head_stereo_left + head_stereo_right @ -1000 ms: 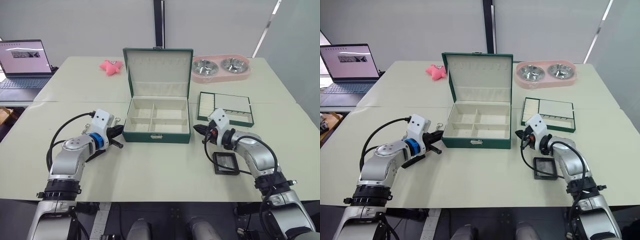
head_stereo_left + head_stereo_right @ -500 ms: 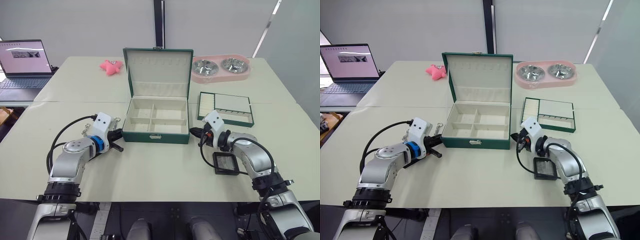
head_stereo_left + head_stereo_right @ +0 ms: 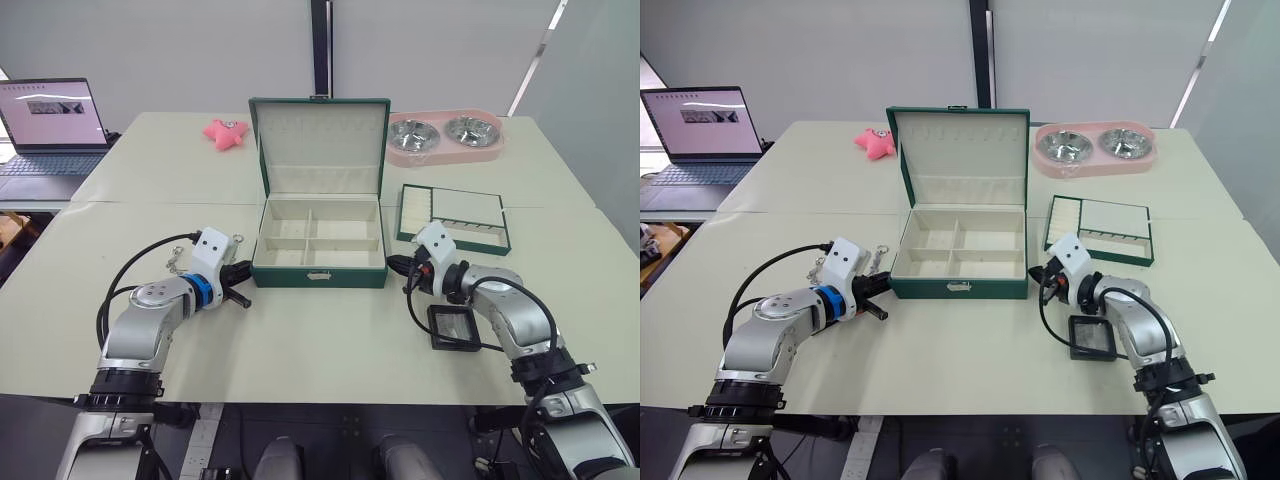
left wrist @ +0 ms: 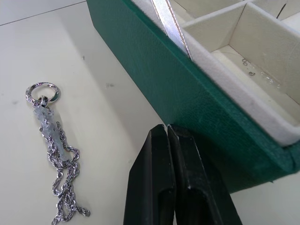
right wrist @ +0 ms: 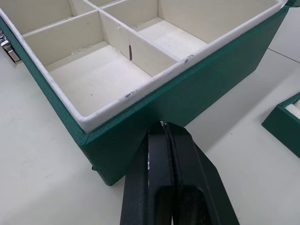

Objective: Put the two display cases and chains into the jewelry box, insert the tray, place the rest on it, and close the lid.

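The dark green jewelry box (image 3: 320, 277) stands open mid-table, its cream compartments looking bare and its lid (image 3: 320, 135) upright behind. My left gripper (image 3: 244, 272) is shut, its tips against the box's left wall (image 4: 187, 93). My right gripper (image 3: 393, 263) is shut too, touching the box's right front corner (image 5: 140, 126). A silver chain (image 4: 51, 140) with a ring lies on the table beside the left fingers, and another chain (image 3: 821, 266) lies further left. One black-framed display case (image 3: 452, 327) lies flat under my right forearm. The shallow green tray (image 3: 452, 241) sits right of the box.
A pink double pet bowl (image 3: 445, 135) stands at the back right, and a pink star toy (image 3: 224, 132) at the back left of the lid. An open laptop (image 3: 45, 125) is on the far left table. Bare tabletop (image 3: 320, 340) lies in front of the box.
My left gripper has slid right up to the box's left wall. My right gripper has come in to the box's right corner. The whole view has shifted slightly.
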Available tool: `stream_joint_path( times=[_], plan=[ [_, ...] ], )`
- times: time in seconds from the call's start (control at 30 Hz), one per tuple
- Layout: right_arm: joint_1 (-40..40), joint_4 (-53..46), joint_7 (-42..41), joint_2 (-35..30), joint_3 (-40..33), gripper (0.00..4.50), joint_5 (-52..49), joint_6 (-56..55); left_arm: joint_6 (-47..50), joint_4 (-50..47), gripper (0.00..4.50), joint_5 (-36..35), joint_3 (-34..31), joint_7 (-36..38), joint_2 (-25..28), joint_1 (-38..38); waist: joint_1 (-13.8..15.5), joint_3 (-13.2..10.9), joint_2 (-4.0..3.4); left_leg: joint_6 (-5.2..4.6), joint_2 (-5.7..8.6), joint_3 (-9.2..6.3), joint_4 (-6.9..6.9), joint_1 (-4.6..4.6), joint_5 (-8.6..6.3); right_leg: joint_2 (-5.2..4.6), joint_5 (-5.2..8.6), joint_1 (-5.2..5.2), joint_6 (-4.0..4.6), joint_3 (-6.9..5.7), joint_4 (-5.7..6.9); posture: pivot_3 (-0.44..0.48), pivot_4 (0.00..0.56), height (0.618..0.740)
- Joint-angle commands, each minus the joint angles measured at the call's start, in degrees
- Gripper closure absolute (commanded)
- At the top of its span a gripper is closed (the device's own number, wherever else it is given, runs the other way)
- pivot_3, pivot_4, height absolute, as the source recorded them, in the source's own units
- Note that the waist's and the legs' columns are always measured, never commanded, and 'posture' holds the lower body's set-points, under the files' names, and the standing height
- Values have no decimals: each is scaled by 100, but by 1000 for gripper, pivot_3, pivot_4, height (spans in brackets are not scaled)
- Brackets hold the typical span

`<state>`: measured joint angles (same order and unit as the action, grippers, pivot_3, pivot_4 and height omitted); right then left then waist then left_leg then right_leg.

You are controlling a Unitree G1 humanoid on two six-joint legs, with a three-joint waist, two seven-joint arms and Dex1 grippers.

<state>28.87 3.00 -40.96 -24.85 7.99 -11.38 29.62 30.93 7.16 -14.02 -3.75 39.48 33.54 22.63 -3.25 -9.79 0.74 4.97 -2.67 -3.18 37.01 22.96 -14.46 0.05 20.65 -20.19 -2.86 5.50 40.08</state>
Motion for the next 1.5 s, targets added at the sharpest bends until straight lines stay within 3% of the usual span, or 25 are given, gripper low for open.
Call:
stream_joint_path(
  times=[0.03, 0.77, 1.0, 1.2, 1.4, 1.43, 1.5],
  plan=[
    [3, -287, -56, 20, -9, 4500, -54, -16, -65, -140, 4440, -24, 86, 150, 5, 2, 0, 0, 0, 0, 0, 0, 0, 0, 0, 0, 0, 0, 0, 0, 0, 0, 150, 740],
    [-6, -170, 0, 21, -64, 4500, 1, -137, -109, -136, 4440, 48, 120, 140, 30, -18, 2, 0, 0, 0, 0, 0, 0, 0, 0, 0, 0, 0, 0, 0, -1, 0, 150, 740],
    [23, -125, 69, -110, -352, 4500, -55, -183, -136, -60, 4440, 30, -176, 129, 230, -51, 1, 0, 0, 0, 0, 0, -1, 0, 0, 0, 0, 0, 0, 0, -1, 0, 150, 740],
    [-117, -256, 16, -436, -850, 4500, -254, -41, 90, -265, 4440, -229, -721, 128, 582, -168, 2, 0, 0, 0, -1, 0, -3, 0, 0, 0, 0, -1, 0, 0, -2, 0, 150, 740],
    [-577, -323, -444, -1180, -1875, 4500, -857, -46, 106, -50, 4440, -556, -1792, 362, 1422, -525, 2, -9, 6, -1, -1, 2, -6, 1, -1, -1, 0, -1, 0, 1, -8, 0, 150, 740],
    [-686, -317, -605, -1348, -1979, 4306, -934, -55, 58, 56, 4481, -577, -1915, 449, 1557, -590, 3, -9, 5, -1, -1, 2, -6, 0, -1, -1, 0, 0, 0, 1, -9, 0, 150, 740],
    [-901, -120, -926, -1767, -2184, 3896, -969, -138, -152, 354, 4079, -532, -2096, 721, 1880, -782, 2, -9, 5, -1, -1, 3, -7, -1, -1, -1, 0, 0, 0, 1, -10, 0, 150, 740]
  ],
)
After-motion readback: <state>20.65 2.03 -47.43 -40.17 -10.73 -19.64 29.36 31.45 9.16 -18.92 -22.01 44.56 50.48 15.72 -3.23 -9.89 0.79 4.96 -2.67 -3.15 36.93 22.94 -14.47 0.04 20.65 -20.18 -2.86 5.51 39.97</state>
